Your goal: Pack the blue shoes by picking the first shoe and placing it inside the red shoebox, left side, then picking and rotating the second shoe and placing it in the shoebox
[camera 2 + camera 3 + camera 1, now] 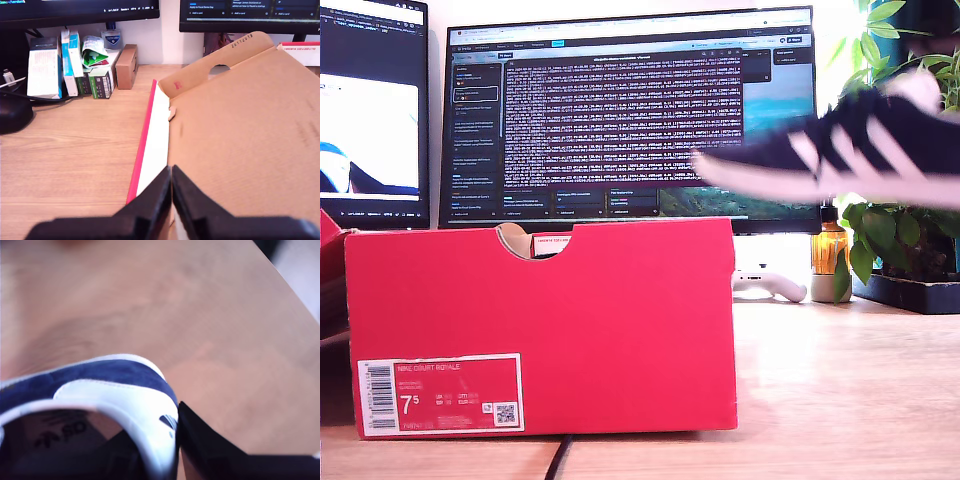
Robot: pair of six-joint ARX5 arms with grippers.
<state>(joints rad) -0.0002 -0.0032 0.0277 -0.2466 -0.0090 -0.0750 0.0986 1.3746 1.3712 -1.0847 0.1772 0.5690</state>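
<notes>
My first gripper (171, 200): fingers pressing together, showing only a thin seam, pointing toward the far side. My second gripper (165, 450): clamping the heel of a blue shoe (110, 372), one finger sitting inside, one outside.

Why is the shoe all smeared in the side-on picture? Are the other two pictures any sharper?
Exterior view: the blue shoe is streaked with blur in mid-air, while the red shoebox and its label are crisp. First wrist view: sharp and evenly lit across the box's cardboard inside. Second wrist view: soft all over, the shoe's heel too close to focus, the table behind smeared.
</notes>
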